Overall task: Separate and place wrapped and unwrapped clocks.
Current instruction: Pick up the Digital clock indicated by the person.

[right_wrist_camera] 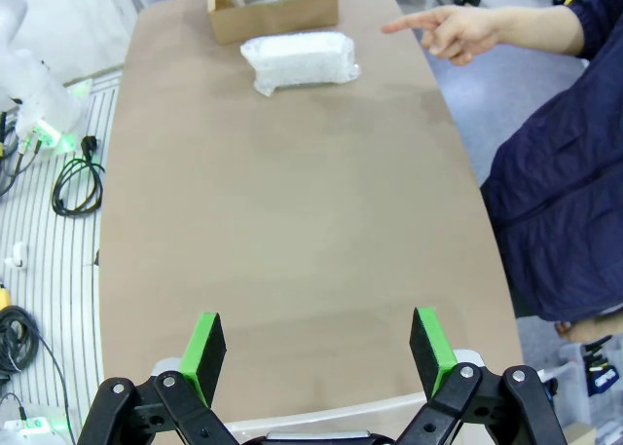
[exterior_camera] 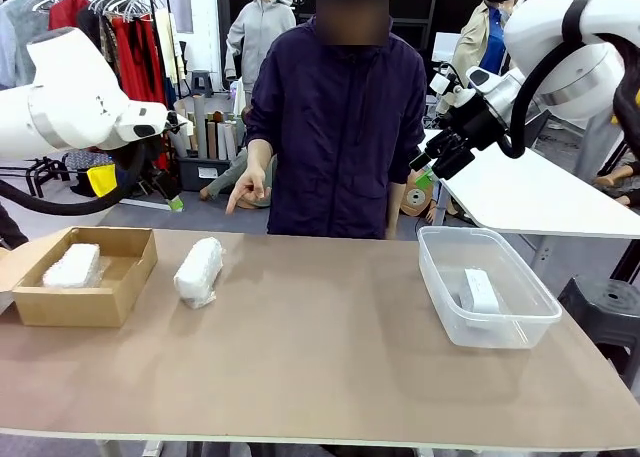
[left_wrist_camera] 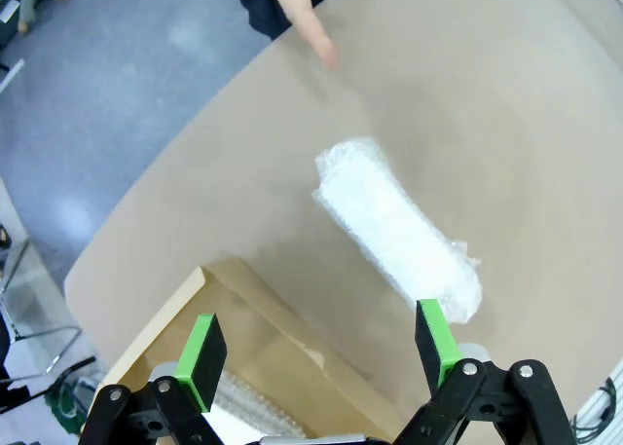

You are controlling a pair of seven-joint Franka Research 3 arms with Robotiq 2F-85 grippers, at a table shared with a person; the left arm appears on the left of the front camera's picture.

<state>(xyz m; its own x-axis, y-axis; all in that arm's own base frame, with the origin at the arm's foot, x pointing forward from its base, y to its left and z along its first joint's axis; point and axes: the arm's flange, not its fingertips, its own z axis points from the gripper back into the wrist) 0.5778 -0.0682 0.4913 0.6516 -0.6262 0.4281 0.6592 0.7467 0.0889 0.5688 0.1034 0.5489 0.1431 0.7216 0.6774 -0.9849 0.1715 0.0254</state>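
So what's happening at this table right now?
A sorting job is midway. One wrapped bundle lies in the cardboard box, the smooth unwrapped clock sits in the clear plastic bin, and a second wrapped bundle lies loose on the table beside the box. Both the left gripper and the right gripper hang open above the table, holding nothing. The person's hand points down toward the loose bundle.

My front camera sits at the near edge of the desk (exterior_camera: 330, 357), facing the person (exterior_camera: 340, 127) across it. My left wrist camera looks steeply down, close above the desk's left end. My right wrist camera looks lengthwise from higher up. All three share the wrapped bundle (exterior_camera: 198, 271) (left_wrist_camera: 399, 231) (right_wrist_camera: 297, 60) beside the cardboard box (exterior_camera: 85, 277) (left_wrist_camera: 282, 357) (right_wrist_camera: 277, 12).
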